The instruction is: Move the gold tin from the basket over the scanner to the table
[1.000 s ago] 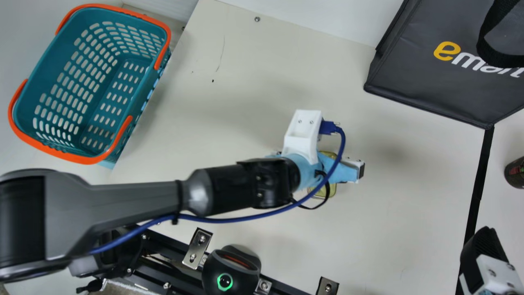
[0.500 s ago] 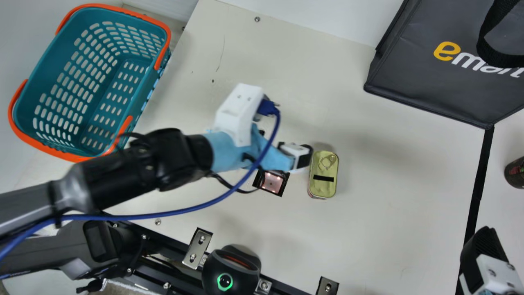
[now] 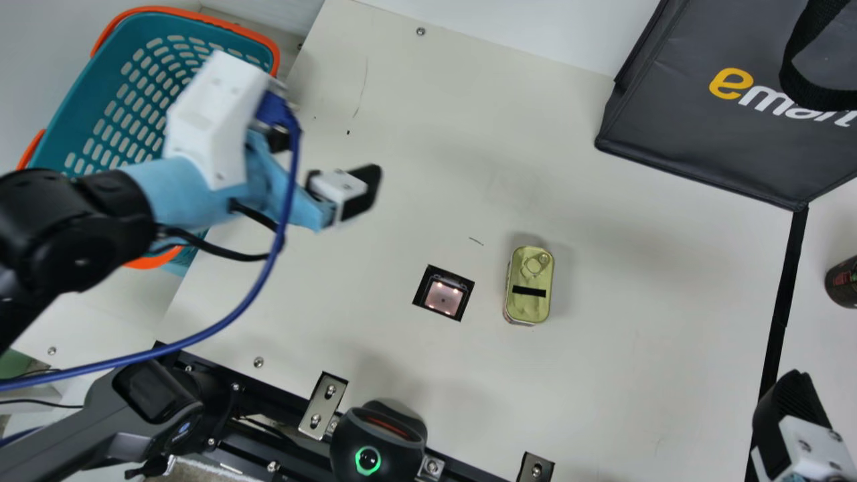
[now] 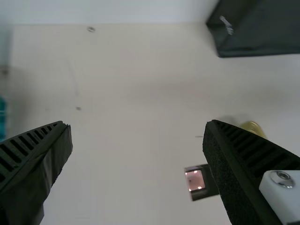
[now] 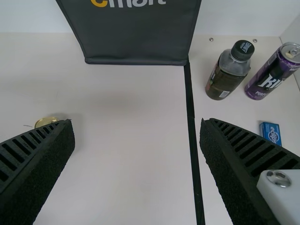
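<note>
Main view: high over left pincer (image 3: 325,161) and right pincer (image 3: 797,435), facing steeply down, widest. Wrist views: closer, looking down past own pincers at table (image 3: 636,375). All share tin (image 3: 529,311), bag (image 3: 703,150) beyond; left wrist blurry, bag seemingly same.

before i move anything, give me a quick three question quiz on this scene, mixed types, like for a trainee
1. Multiple choice: which is nearest the gold tin?
a) basket
b) scanner
c) dark bag
2. True or false: the left gripper is open and holds nothing.
3. Count: in the right wrist view, how many drink containers stand across the black strip from the gold tin?

Key: 1 b; 2 true; 3 two, a bottle and a can.
</note>
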